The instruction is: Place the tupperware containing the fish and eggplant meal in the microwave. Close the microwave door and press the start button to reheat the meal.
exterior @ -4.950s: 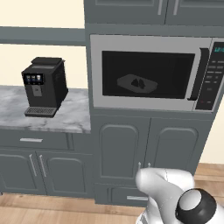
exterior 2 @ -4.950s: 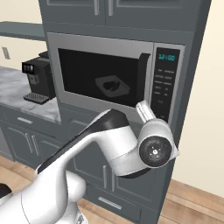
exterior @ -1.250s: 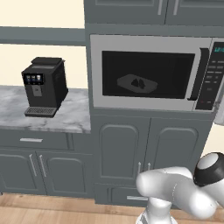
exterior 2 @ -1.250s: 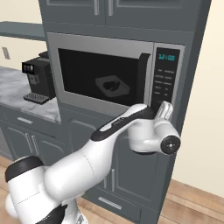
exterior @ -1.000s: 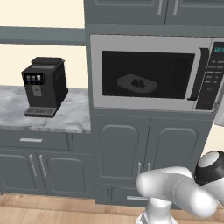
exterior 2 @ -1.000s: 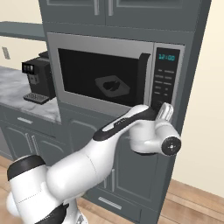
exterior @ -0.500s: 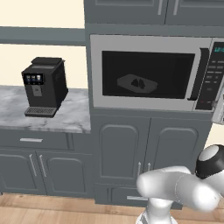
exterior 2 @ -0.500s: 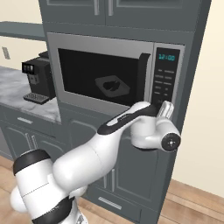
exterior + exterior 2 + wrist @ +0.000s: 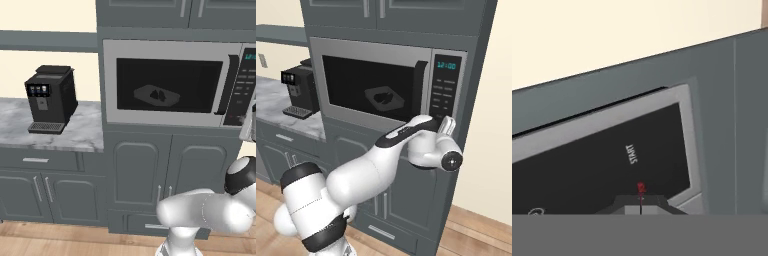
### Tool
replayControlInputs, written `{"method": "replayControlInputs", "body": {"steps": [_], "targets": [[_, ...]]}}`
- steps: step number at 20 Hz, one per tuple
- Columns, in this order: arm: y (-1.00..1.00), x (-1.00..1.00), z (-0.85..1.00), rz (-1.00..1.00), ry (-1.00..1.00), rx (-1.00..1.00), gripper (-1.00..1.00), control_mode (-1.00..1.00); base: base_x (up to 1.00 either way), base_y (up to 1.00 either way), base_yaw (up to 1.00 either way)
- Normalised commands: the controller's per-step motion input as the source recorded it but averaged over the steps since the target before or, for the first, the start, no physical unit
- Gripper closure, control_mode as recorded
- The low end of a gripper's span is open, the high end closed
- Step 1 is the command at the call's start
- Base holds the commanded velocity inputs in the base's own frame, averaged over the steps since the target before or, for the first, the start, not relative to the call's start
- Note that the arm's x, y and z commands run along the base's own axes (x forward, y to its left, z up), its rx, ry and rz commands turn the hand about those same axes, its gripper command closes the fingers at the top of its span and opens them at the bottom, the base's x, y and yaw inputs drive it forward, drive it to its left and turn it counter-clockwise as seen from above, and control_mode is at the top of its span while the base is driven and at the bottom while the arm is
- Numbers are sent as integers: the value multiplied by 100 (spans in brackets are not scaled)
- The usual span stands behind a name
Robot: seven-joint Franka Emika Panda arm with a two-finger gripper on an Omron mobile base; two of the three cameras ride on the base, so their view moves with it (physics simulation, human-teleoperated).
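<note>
Left of the microwave (image 9: 172, 82), on a grey-veined marble counter (image 9: 55, 131), stood a boxy black coffee machine (image 9: 50, 99) with a ridged drip tray. Overhead ran a grey shelf (image 9: 47, 41), with grey panelled upper cabinets (image 9: 175, 11) above the oven; below sat arched-panel grey cabinet doors (image 9: 165, 172) with slim metal pulls, and a wooden plank floor (image 9: 65, 240) at the bottom. Between camera and lower cabinets curved the white arm's elbow and forearm, covering part of the doors in the right base view.

Gripper (image 9: 448, 126) raised against the lower end of the black keypad (image 9: 445, 90), jaws pressed fully together, holding nothing. Tips seen in the hand view at the bottom of the panel, just under the white word START (image 9: 631, 153) and a small red mark; actual contact with the panel could not be told.

Microwave door (image 9: 165, 85) closed flush, silver-framed, with wide dark glass and a dark vertical bar handle (image 9: 227, 82). Behind the glass lay the tupperware (image 9: 156, 94), a shallow pale grey rectangular tray with rounded corners, flat on the oven floor near the middle. On it sat the fish and eggplant meal (image 9: 158, 94), a small dark glossy lump. Teal display (image 9: 446, 65) lit at the top of the keypad.
</note>
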Motion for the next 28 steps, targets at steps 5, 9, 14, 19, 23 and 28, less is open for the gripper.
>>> {"method": "replayControlInputs", "body": {"steps": [5, 9, 14, 19, 23, 28], "targets": [[-14, 18, -10, -1, 0, 0, 100, -100, 0, 0, 0], [-11, 21, -11, -1, 0, 0, 100, -100, 0, 0, 0], [-11, 22, -11, -1, 0, 0, 100, -100, 0, 0, 0], [-9, 29, -14, -3, 0, 0, 100, -100, 0, 0, 0], [-1, 44, -8, -11, 0, -1, 100, -100, 0, 0, 0], [3, 57, 0, -27, 0, -8, 100, -100, 0, 0, 0]]}}
